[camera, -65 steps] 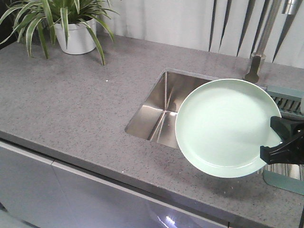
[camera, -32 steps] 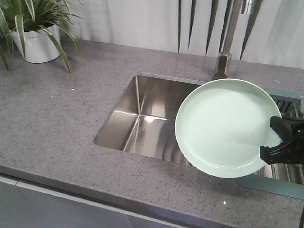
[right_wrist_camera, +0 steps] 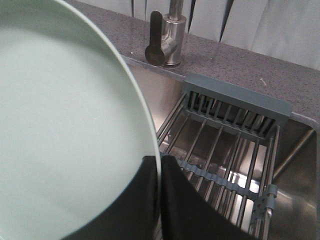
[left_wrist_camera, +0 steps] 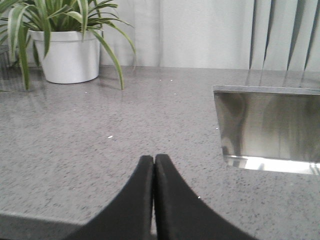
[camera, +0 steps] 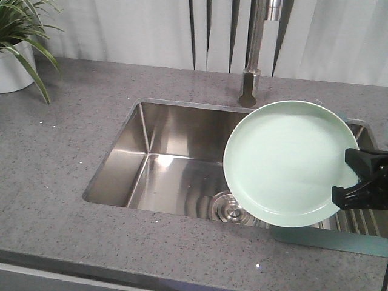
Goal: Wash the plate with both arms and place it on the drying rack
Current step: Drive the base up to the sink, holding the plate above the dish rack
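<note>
The pale mint-green plate [camera: 282, 163] hangs tilted in the air over the right part of the sink [camera: 118, 163]. My right gripper [camera: 354, 182] is shut on its right rim. In the right wrist view the plate [right_wrist_camera: 60, 125] fills the left half, and the right gripper [right_wrist_camera: 160, 160] pinches its edge between both fingers. The drying rack [right_wrist_camera: 225, 145], steel rods in a teal-grey frame, lies across the sink below and to the right of the plate. Its frame [camera: 327, 237] shows under the plate in the front view. My left gripper [left_wrist_camera: 153, 160] is shut on nothing, low over the counter left of the sink [left_wrist_camera: 265, 125].
A steel faucet [camera: 254, 54] stands behind the sink, also seen as the faucet [right_wrist_camera: 167, 35] beyond the plate. A round drain strainer [camera: 230, 209] sits in the basin floor. A white potted plant [left_wrist_camera: 70, 55] stands at the counter's back left; its pot [camera: 9, 66] is at the front view's left edge.
The counter, sink and plant have slid leftward in the front view, showing more of the basin and the drain. The plate and right gripper keep the same place in the frame.
</note>
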Tool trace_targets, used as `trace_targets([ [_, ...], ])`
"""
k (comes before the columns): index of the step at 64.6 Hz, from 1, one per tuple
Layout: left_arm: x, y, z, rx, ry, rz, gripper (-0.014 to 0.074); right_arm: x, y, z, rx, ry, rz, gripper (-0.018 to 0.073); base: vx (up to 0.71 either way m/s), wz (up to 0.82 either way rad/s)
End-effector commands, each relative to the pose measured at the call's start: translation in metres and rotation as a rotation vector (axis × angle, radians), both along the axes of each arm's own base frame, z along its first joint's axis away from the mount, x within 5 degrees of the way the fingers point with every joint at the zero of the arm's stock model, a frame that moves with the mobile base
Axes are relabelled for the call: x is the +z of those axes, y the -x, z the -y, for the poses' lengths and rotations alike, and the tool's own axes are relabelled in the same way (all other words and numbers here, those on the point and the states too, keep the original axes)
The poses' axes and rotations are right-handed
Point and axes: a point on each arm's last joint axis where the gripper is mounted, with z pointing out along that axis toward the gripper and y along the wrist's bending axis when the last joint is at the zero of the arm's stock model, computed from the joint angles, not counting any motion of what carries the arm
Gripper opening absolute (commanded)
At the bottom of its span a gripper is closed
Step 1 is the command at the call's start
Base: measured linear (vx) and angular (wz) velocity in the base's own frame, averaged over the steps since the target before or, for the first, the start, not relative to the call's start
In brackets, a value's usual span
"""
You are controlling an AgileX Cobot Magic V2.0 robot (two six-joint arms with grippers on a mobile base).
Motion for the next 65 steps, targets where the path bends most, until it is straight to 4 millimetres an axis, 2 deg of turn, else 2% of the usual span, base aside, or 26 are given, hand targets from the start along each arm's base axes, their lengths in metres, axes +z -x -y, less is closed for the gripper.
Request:
trace_targets([
  [1,0.0007,0.0002,0.0001,-0.003,0.018,0.069,-0.0006,0.0176,-0.0015,0.0021,-0.024,-0.012,0.111,-0.001,0.05,-0.18],
  [65,0.0007,0.0002,0.0001,-0.003,0.018,0.069,-0.0006,0.0176,-0.0015,0.0021,-0.024,-0.012,0.111,-0.001,0.04,-0.16],
])
